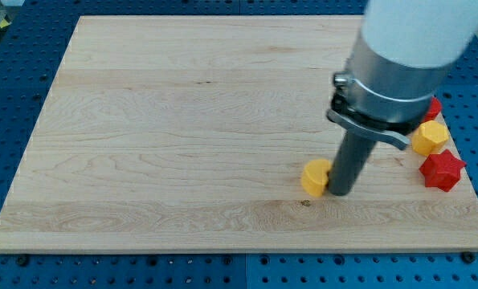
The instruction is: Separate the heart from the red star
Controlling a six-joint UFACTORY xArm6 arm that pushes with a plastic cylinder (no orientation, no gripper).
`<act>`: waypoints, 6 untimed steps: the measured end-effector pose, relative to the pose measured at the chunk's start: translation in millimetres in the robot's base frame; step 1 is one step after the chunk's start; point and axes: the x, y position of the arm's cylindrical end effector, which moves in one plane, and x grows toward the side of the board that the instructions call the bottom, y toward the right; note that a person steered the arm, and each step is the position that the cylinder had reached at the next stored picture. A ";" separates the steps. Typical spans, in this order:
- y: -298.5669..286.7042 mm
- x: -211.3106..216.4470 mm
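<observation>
Camera view: my end effector is a plain dark rod with nothing to open or close, and it holds nothing. My tip rests on the wooden tabletop, touching the right side of the yellow heart. The red star lies well to the view's right of the heart, near the tabletop's right edge. Just above the star sits a yellow hexagon block, and beyond that a red block, partly hidden behind my arm.
</observation>
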 end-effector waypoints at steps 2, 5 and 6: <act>-65.5 -15.9; -101.6 13.6; -56.3 12.9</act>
